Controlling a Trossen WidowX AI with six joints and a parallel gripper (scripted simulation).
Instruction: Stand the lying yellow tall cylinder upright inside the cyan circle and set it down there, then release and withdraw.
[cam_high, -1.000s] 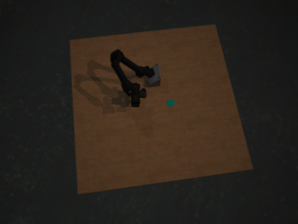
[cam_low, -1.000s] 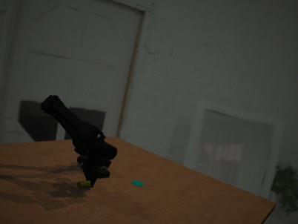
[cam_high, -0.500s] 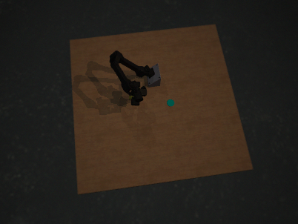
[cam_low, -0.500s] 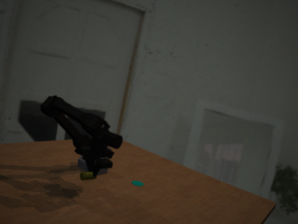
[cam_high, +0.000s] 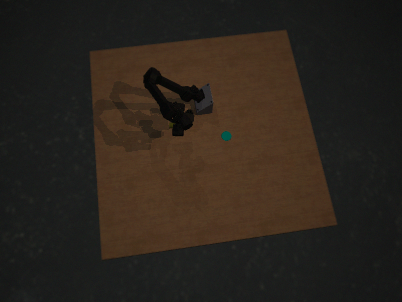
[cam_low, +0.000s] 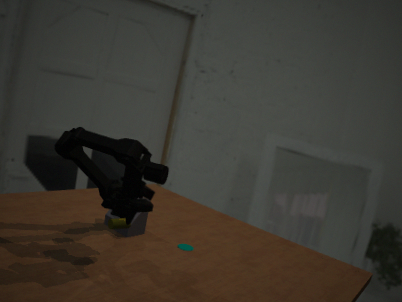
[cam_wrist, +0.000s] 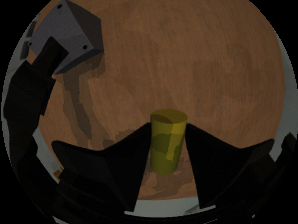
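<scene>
"Now, where is the yellow tall cylinder (cam_high: 171, 126) (cam_low: 118, 223) (cam_wrist: 167, 142)?"

"Clamped between the fingers of the black parallel-jaw gripper (cam_low: 131, 216) (cam_wrist: 168, 127), lying on its side and apart from the flat cyan circle (cam_high: 226, 136) (cam_low: 185, 247). In the exterior view it appears raised off the brown wooden counter (cam_high: 240, 200) (cam_low: 225, 260) (cam_wrist: 200, 60)."

"And the jointed black arm (cam_high: 156, 94) (cam_low: 102, 143) (cam_wrist: 25, 97)?"

"Folded, extending from the grey angular block (cam_high: 204, 102) (cam_low: 136, 227) (cam_wrist: 75, 37). From above, the block sits nearer the counter's far edge than its near edge; the circle lies well inside all four corners, with nothing standing on it."
</scene>
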